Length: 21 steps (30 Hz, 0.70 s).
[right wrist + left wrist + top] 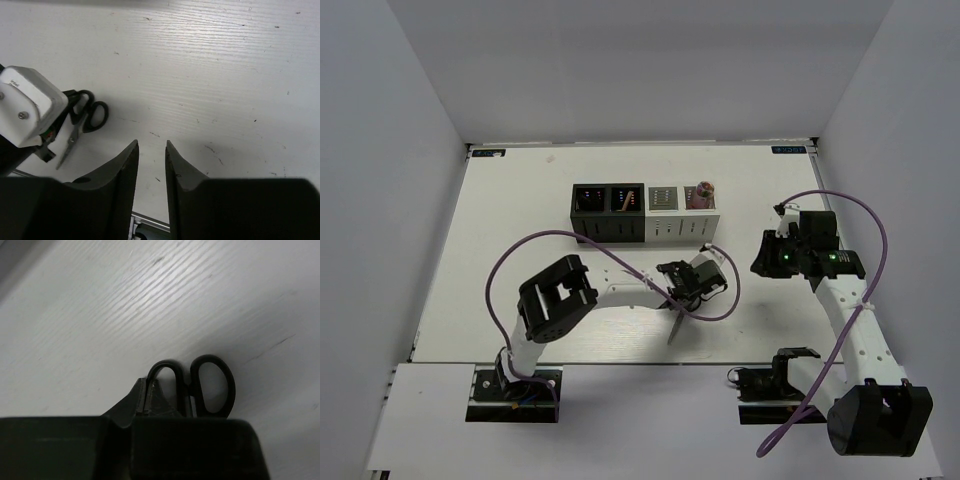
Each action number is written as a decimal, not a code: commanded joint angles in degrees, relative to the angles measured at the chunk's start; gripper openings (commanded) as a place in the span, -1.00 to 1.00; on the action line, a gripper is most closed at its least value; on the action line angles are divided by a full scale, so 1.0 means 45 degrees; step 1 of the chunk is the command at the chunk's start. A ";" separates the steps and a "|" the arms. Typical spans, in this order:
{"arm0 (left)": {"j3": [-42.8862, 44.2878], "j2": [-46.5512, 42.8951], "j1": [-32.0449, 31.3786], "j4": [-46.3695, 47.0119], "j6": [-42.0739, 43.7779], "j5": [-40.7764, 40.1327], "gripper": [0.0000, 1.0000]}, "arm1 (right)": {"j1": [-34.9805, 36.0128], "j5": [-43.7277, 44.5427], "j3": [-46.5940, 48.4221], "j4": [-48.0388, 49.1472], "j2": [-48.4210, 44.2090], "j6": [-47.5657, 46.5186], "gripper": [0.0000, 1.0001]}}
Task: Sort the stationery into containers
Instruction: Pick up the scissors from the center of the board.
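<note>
Four pen-holder boxes (645, 228) stand touching in a row toward the back of the worktop (520, 200). Small items (701, 191) sit in the rightmost box. The scissors (675, 325) lie in front of the row, their handles at the left pincer (146, 395). The right pincer (151, 145) is right of the row, well apart from the scissors.

a robotics lab is indicated: a white table (510, 220) is boxed in by plain pale panels (390, 120) at left, right and far sides, and a cabled left arm (620, 290) and right arm (850, 320) are bolted at its near edge.
</note>
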 commanded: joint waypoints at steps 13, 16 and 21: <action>0.0905 -0.5845 0.3084 0.0141 0.1852 0.1212 -1.00 | -0.0103 -0.1136 -0.0069 0.0078 -0.0249 -0.0549 -0.33; 0.0693 -0.6235 0.3889 0.1834 0.1542 0.1995 -1.00 | -0.0083 -0.1878 -0.0166 0.0038 -0.0425 -0.0957 -1.00; -0.1025 -0.6257 0.5824 0.7298 0.0992 0.3460 -1.00 | -0.0083 -0.4140 -0.0518 -0.0060 -0.0893 -0.2305 -0.84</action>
